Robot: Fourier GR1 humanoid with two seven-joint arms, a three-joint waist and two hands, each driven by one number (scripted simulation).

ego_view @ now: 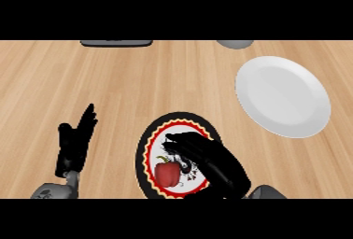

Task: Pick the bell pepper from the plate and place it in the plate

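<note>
Head view over a wooden counter point(138, 84): the robot's right hand point(214, 161) comes in from the lower edge and lies across a patterned plate point(148, 140) with a black rim, red and yellow scalloped border and white centre. Its fingers point(180, 140) point toward the left side of the plate and are bent over the dish, and the red bell pepper point(166, 172) sits just beneath and nearer than the fingertips, beside the palm, on the plate's white centre. Whether the fingers touch the pepper cannot be told; they do not visibly wrap it, and the pepper's green stem shows just under them. The hand covers the right part of the patterned plate and hides some of its printed design. A plain white plate point(283, 95) lies beyond and to the right of the fingers, well apart from the pepper, with bare wood between the two dishes. The left hand point(74, 140) rests at the lower left, fingers straight and pointing away from the robot, apart from both plates. At the far edge of the counter a dark flat object point(116, 43) and a grey rounded object point(236, 44) are partly cut off.
</note>
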